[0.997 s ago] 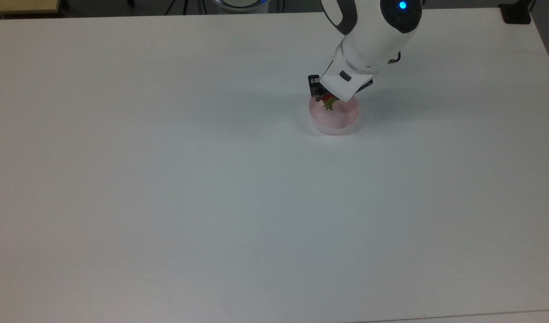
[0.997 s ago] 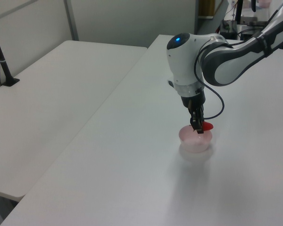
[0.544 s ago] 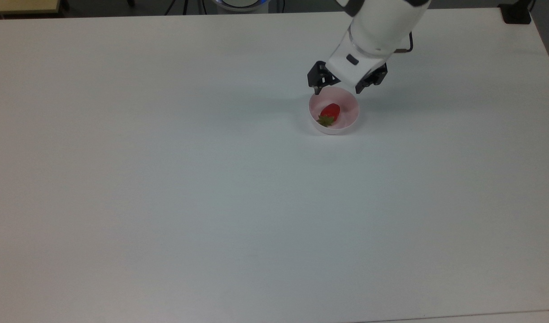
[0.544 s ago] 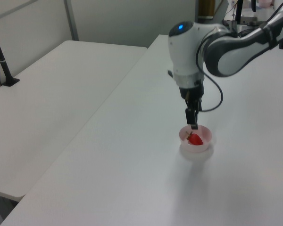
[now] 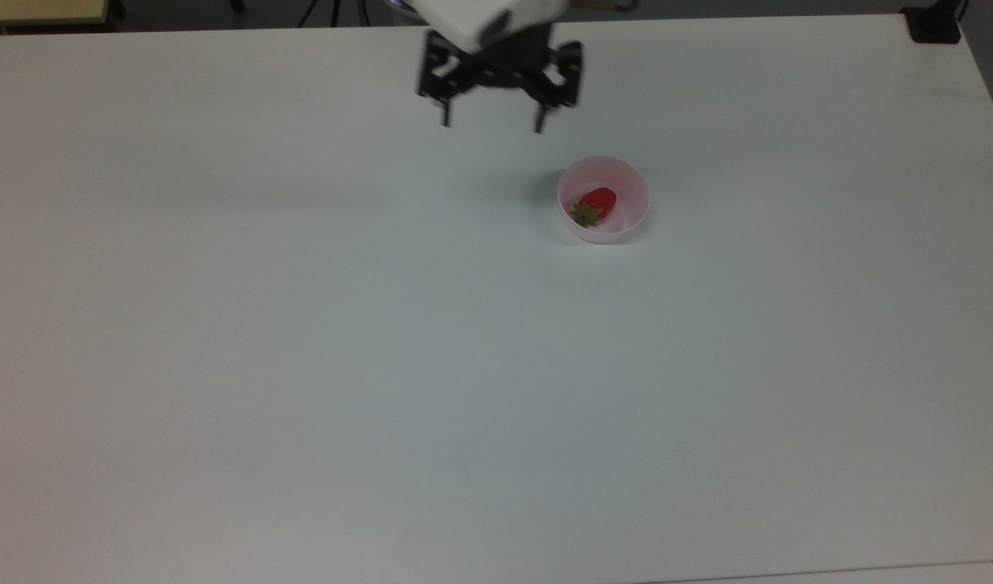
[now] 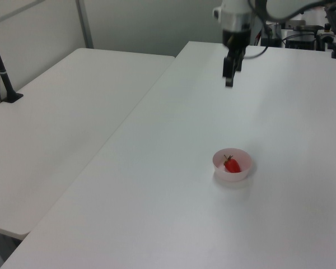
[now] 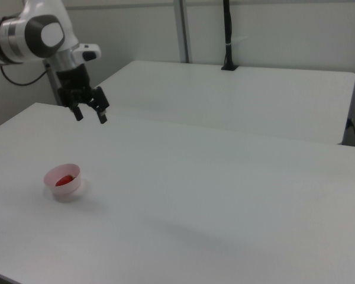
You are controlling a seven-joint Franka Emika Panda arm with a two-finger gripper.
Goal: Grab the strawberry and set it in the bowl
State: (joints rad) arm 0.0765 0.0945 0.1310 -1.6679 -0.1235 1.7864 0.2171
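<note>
White table [image 5: 302, 365], strawberry [image 5: 597, 201] lying in bowl [image 5: 629, 227], pincer [image 5: 492, 123] wide open, empty, apparently risen away since.

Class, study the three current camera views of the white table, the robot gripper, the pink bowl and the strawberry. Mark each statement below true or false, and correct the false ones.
1. The strawberry lies inside the bowl. True.
2. The gripper is shut on the strawberry. False: its fingers are spread open with nothing between them, and it hangs above the table, away from the bowl.
3. In the top view, the strawberry's green cap points toward the top view's lower left. True.
4. The bowl is tipped on its side. False: it sits upright on the table.
5. In the right view, the gripper is to the right view's left of the bowl. False: it is above and slightly to the right view's right.
</note>
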